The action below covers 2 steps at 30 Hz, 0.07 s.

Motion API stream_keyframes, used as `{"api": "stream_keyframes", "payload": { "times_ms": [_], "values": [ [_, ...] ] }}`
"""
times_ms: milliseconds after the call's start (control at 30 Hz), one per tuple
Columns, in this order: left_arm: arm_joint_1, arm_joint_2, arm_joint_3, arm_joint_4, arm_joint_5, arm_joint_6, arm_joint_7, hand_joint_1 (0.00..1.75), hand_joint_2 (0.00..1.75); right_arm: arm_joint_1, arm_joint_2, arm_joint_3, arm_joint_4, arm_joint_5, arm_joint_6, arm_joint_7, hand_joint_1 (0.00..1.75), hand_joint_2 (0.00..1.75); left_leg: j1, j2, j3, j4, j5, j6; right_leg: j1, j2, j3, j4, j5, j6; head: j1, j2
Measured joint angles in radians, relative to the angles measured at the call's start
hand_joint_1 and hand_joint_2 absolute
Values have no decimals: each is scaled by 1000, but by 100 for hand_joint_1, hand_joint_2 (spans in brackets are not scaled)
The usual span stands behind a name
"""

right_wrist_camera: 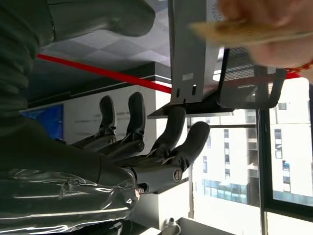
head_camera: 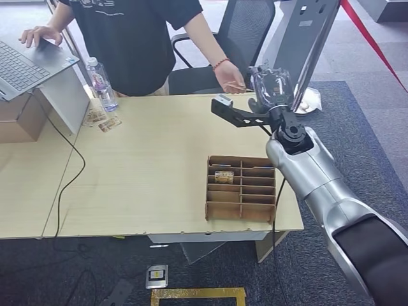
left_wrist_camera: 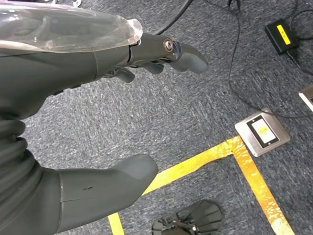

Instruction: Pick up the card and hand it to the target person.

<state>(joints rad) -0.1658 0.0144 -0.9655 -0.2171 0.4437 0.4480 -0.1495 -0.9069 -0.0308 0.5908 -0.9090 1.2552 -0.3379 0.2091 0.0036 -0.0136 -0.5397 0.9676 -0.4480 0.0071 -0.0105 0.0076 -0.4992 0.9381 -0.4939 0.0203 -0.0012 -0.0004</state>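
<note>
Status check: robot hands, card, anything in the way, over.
Right robot hand open, raised. Left robot hand open, hanging. Thin tan card in person's hand. Nothing in between.

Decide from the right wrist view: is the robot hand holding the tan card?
No: the person's hand holds the thin tan card, and the right robot hand is open.

no legible text, bottle label (head_camera: 100,81) and floor plate (left_wrist_camera: 262,131) markings too blurred

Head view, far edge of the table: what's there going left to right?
Laptop → water bottle → loose cards on the table → person's hand holding a card → robot's right hand, fingers apart and holding nothing.
</note>
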Motion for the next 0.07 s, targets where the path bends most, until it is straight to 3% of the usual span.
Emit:
{"api": "stream_keyframes", "payload": {
  "times_ms": [67],
  "values": [
    [1, 1, 0, 0, 1, 1, 0, 0, 175, 5, 0, 3, -8, -13, 3, 2, 0, 175, 0, 0, 0, 0, 0, 0, 0, 0, 0, 0, 0, 0, 0, 0]
  ]
}}
